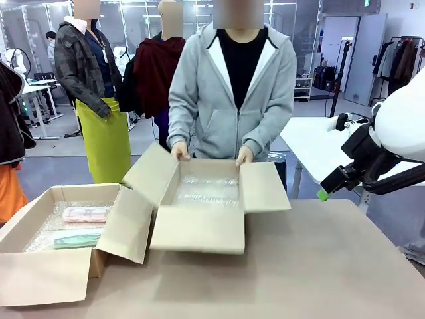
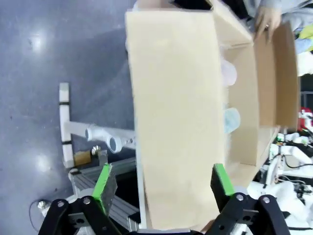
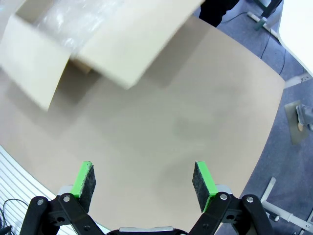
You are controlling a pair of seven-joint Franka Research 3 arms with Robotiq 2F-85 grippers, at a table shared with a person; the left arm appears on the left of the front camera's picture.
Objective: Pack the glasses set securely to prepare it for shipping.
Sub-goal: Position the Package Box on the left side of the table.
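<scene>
lying boxed, both cases (image 1: pixel 85 214) well apart from right pincer (image 1: pixel 323 195)

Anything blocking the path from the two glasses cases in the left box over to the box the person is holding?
Partly. The pink case and green case lie on bubble wrap in the left box. Between them and the centre box stand the left box's folded-out right flap and the centre box's left flap; a lift over both is needed.

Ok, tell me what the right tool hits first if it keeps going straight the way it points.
The bare table. The open right tool points down at it, with the box off to one side.
</scene>
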